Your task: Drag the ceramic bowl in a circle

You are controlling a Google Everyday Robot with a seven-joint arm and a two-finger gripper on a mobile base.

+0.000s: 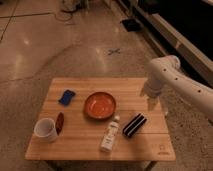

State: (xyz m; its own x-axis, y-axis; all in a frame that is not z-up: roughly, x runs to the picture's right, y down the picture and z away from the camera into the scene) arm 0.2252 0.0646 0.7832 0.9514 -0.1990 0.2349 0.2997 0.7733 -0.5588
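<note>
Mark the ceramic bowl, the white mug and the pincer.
ceramic bowl (100,105): camera view, centre of its inside.
white mug (48,135): camera view, its outer wall.
pincer (151,105): camera view, its tip, over the table (152,140) near the right edge.

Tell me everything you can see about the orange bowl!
The ceramic bowl is round, shallow and glossy orange-red with a darker rim. It sits upright, empty, near the middle of the wooden table. The cap of the white bottle comes close to its rim; I cannot tell if they touch. The gripper hangs apart, by the table's right edge.
</note>
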